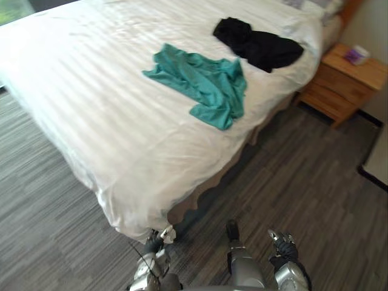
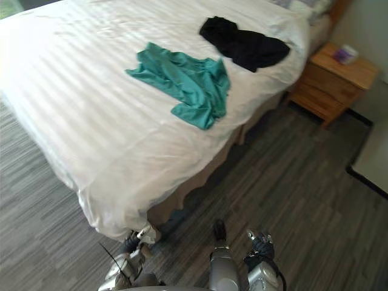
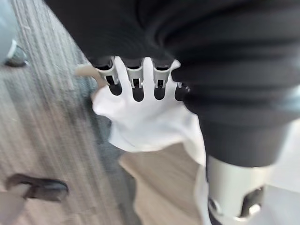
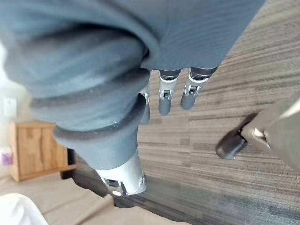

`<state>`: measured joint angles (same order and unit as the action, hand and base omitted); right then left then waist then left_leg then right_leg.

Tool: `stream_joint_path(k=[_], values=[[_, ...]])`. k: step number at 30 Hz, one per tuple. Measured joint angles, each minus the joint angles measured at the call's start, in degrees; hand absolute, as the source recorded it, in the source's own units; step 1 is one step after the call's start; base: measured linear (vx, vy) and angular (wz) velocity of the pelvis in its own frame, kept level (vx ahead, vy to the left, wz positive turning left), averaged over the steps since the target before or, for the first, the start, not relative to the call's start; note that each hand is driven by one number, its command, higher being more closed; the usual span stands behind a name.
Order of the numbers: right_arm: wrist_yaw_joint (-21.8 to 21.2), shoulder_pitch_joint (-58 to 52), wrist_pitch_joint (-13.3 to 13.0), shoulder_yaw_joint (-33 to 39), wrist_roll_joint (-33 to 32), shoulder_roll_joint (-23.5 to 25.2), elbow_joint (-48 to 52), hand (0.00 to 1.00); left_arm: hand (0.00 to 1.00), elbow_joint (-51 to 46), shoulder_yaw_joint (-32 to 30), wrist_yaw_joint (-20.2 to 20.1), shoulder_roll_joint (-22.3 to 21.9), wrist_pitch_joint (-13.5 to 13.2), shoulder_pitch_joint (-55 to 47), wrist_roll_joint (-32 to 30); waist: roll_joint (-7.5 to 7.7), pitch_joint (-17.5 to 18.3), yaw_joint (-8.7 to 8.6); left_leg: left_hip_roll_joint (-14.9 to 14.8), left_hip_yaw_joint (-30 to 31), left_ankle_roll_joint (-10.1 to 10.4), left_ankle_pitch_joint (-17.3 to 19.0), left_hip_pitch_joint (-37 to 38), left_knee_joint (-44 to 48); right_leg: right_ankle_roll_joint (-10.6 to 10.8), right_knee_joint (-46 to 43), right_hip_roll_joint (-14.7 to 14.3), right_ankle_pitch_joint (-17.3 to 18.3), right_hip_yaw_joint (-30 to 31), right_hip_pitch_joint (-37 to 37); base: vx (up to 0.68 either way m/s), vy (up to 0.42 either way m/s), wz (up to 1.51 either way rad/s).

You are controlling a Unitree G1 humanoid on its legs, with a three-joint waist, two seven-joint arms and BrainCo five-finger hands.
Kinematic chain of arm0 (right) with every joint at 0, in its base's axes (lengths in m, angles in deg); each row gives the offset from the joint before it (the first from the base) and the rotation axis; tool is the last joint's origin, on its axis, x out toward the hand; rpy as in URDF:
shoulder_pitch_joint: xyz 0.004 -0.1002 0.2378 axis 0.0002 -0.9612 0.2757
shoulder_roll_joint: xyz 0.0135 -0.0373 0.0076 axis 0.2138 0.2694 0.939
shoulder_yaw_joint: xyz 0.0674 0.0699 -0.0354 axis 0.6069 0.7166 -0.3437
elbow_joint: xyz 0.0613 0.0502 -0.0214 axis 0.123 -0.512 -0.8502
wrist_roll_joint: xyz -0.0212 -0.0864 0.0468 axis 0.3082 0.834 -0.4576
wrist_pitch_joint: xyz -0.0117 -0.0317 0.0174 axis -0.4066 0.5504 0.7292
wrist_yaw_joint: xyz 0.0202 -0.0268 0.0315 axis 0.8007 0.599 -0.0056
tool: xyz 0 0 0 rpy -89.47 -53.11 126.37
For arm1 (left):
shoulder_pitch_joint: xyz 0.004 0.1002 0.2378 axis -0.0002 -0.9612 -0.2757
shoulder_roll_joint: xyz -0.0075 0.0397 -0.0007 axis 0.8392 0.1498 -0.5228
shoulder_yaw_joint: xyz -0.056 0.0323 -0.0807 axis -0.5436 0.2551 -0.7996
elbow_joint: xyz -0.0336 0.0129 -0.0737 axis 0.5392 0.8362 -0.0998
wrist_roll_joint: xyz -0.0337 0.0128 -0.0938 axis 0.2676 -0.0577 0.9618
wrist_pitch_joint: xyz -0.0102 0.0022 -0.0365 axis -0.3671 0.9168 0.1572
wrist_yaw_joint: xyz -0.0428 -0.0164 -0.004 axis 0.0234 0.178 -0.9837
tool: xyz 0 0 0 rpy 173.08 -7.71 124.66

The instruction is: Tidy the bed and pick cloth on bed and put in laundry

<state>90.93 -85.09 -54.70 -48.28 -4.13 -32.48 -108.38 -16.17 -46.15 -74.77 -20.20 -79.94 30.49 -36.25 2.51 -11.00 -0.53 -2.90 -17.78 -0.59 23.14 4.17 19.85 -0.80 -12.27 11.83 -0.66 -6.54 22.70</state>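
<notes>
Little of the task can be counted as done. The bed (image 1: 121, 133) is covered by a white sheet (image 1: 91, 79) that is spread fairly flat, with shallow creases across the middle and a loose corner hanging over the near edge toward the floor (image 1: 54, 224).

Two garments lie on top of the sheet, and neither is touched by a hand. A teal cloth (image 1: 206, 85) is spread crumpled near the middle of the bed. A black cloth (image 1: 260, 43) is bunched beyond it, toward the head end and the side where a wooden nightstand (image 1: 345, 82) stands. The two cloths are near each other but apart.

The left robot hand (image 1: 154, 242) is seen low at the hanging corner of the sheet. In its wrist view the fingers (image 3: 135, 77) are met by a bunch of white fabric, but they are open and the corner is not grasped. The fingertips show in front of the cloth. The right robot hand (image 1: 282, 247) hangs over the floor beside the bed, its fingers (image 4: 165, 93) relaxed and nothing held.

The step in hand is judged to be the tidying of the sheet at this corner. Nothing has been collected yet: both cloths have to be lifted from the bed and carried to the laundry, and both lie well away from either hand.
</notes>
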Motion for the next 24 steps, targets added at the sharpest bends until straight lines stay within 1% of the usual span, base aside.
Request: stream_joint_path(k=[1,2,3,4,5,6,7,8,9,10,11,12,17,19,22,24], values=[[0.0,-1.3,0.1,0.0,0.8,0.5,0.0,0.00,0.00,0.1,-0.1,0.0,0.2,0.0,-0.3,-0.2,-0.89,0.1,-0.14,-0.2,-3.0,-0.8,-0.5,1.7,-1.2,0.3,-9.2,-0.4,0.4,-2.3,-0.4,-0.25,0.158,-1.33],[0.0,-2.0,0.1,0.0,1.3,0.8,0.0,0.00,0.00,0.2,-0.1,0.0,0.4,0.0,-0.8,-0.2,-1.25,0.3,-0.18,-0.2,-4.1,-1.0,-0.6,2.1,-1.6,0.6,-13.3,-0.8,1.2,-2.5,-1.0,-0.14,0.103,-1.20],[0.0,-2.8,0.1,0.0,2.2,0.8,-0.9,0.00,0.00,0.1,-0.1,-0.1,0.6,0.1,-1.6,-0.2,-1.02,1.0,-0.15,-0.2,-6.7,-1.2,-0.7,2.7,-2.0,1.4,-20.6,-1.4,4.3,-2.7,-2.8,-0.17,0.109,-1.13],[0.0,-3.0,0.1,0.1,2.5,0.8,-1.8,0.00,0.00,0.1,-0.1,-0.4,0.9,0.2,-2.0,-0.2,-0.82,1.4,0.11,-0.2,-9.5,-1.5,-0.9,2.6,-2.3,2.3,-25.7,-1.7,9.8,-3.8,-4.8,-0.13,0.066,-1.15],[0.0,-3.0,0.1,0.0,2.6,0.8,-2.2,0.00,0.00,0.0,-0.1,-0.6,1.0,0.2,-2.2,-0.2,-0.77,1.6,0.27,-0.2,-10.9,-1.6,-0.9,2.5,-2.4,2.6,-28.0,-1.6,11.7,-4.5,-5.8,-0.11,0.065,-1.20],[-0.1,-3.0,0.1,0.0,3.4,0.8,-3.9,0.00,0.00,-0.3,-0.2,-1.1,1.4,0.3,-2.8,-0.2,-0.69,2.5,0.47,-0.2,-13.6,-1.6,-0.9,2.3,-2.4,2.8,-31.5,-1.4,14.2,-4.8,-7.4,-0.06,0.032,-1.29],[-0.1,-2.9,0.1,-0.3,4.5,0.8,-5.9,0.00,0.00,-0.4,-0.4,-1.1,1.7,0.5,-3.2,-0.2,0.01,3.9,0.92,-0.2,-16.0,-1.7,-0.9,1.7,-1.7,2.4,-30.2,-1.2,15.6,-4.7,-9.6,-0.05,0.026,-1.37],[-0.2,-2.7,0.1,-0.3,4.6,0.7,-7.0,0.00,0.00,-0.3,-0.8,-1.2,1.9,0.6,-3.1,-0.2,0.00,4.0,1.32,-0.1,-16.5,-2.1,-1.2,1.5,-1.4,2.3,-27.6,-1.7,15.6,-4.5,-10.0,-0.08,0.007,-1.37],[-0.4,-2.4,-0.1,-0.3,5.1,-0.2,-8.6,0.00,0.00,0.7,-2.3,-1.1,2.3,0.9,-2.9,-0.6,-0.91,4.2,1.38,0.0,-16.2,-3.5,-2.7,0.7,-0.3,1.3,-20.5,-3.4,14.6,-4.1,-12.4,-0.07,-0.006,-1.19],[-0.9,-1.6,0.1,-0.3,6.4,-0.7,-11.2,0.00,0.00,1.5,-2.6,-1.1,1.8,1.0,-2.8,-0.6,-1.13,4.5,1.27,-1.0,-15.0,-4.7,-6.2,-3.0,5.5,2.1,-10.2,-4.3,11.5,-2.3,-15.8,-0.07,-0.020,-1.11],[-0.9,-1.0,0.1,-0.3,6.9,-1.2,-12.3,0.00,0.00,1.5,-2.6,-1.1,2.0,1.0,-2.7,-0.6,-0.05,4.5,1.60,-1.2,-14.6,-3.5,-5.3,-5.0,5.3,3.0,-5.5,-3.9,9.8,-1.0,-16.7,-0.03,-0.016,-0.62],[-1.3,3.7,1.7,-5.2,13.2,-5.6,-19.6,0.00,0.00,4.2,-2.5,0.3,3.6,0.4,-4.1,-0.6,-3.59,2.1,4.59,-1.5,-7.0,1.9,-12.5,-4.2,-10.0,3.1,17.9,-8.9,-5.9,3.2,-21.4,-0.01,-0.010,-0.24],[-1.3,3.7,1.7,-5.2,13.2,-5.6,-19.6,0.00,0.00,4.2,-2.5,0.3,3.6,0.4,-4.1,-0.7,-3.58,2.1,4.55,-1.5,-7.0,1.8,-12.6,-4.0,-10.4,3.1,17.9,-8.9,-5.9,3.1,-21.4,0.00,0.000,-0.01],[-1.3,3.6,1.7,-5.2,13.2,-5.6,-19.6,0.00,0.00,4.3,-2.5,0.4,3.6,0.4,-4.1,-1.0,-3.51,2.2,4.46,-1.0,-6.9,2.0,-13.0,-3.1,-11.6,3.1,17.9,-8.8,-5.9,3.1,-21.7,-0.01,-0.001,-0.05],[-1.4,3.0,1.7,-5.2,13.1,-5.6,-19.7,0.00,0.00,4.7,-2.0,1.5,3.7,0.4,-3.6,-5.1,-3.39,2.2,4.00,0.0,-6.8,2.0,-14.8,-0.3,-15.3,3.4,17.9,-8.7,-5.7,2.7,-22.4,-0.02,-0.004,0.03],[-1.9,3.0,1.7,-5.2,13.0,-5.4,-19.6,0.00,0.00,4.9,-1.4,1.7,4.1,0.4,-3.7,-7.7,-3.07,2.4,2.74,0.1,-6.5,2.0,-15.1,0.2,-16.0,3.3,17.7,-8.7,-5.2,2.1,-22.7,-0.04,-0.027,0.07]])
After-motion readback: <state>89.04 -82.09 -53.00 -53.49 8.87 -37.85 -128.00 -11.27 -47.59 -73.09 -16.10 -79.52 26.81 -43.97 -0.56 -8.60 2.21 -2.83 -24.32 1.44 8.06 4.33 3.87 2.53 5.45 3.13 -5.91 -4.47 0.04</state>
